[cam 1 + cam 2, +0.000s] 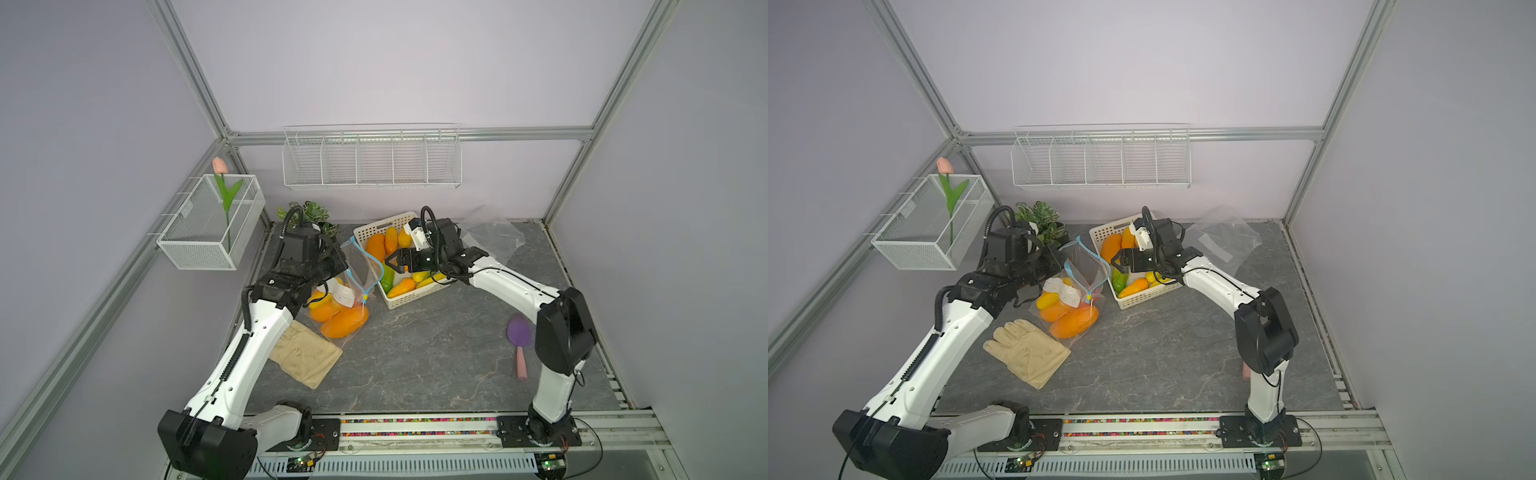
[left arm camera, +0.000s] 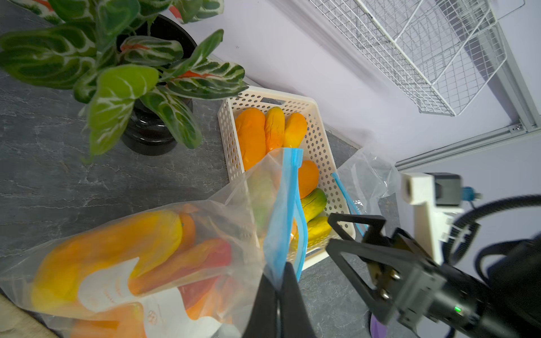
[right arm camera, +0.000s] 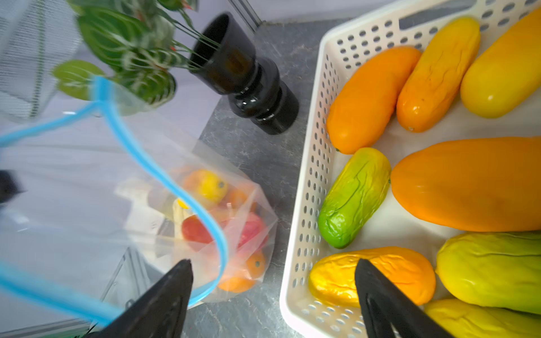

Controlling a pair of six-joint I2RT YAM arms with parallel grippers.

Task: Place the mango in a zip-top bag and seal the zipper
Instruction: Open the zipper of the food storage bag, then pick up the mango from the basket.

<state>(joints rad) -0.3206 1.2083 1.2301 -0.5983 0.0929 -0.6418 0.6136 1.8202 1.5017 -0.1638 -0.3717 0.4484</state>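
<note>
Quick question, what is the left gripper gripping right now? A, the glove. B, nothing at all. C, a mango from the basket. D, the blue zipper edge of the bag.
D: in the left wrist view the left gripper is shut on the blue zipper edge of the bag.

A grey, marble-veined table [image 1: 415,340] carries everything. A plant [image 1: 1040,220] in a dark pot stands at the back left, and a white basket [image 1: 415,296] sits askew at the back centre. Between them a bag [image 1: 345,322] rests its lower end on the table. A glove [image 1: 1027,353] lies flat just in front of it. Empty bags [image 1: 494,237] lie crumpled at the back right, and a purple scoop [image 1: 518,332] lies near the right edge.
</note>
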